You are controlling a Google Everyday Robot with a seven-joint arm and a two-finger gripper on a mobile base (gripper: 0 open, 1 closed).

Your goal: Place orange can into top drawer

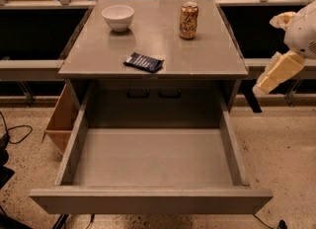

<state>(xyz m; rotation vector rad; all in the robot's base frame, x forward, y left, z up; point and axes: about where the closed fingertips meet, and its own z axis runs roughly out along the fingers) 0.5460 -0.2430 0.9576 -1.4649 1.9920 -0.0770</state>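
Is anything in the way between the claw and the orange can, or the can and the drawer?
Nothing visible does. The claw hangs right of the cabinet, the orange can stands apart on top, and the top drawer is open and bare.
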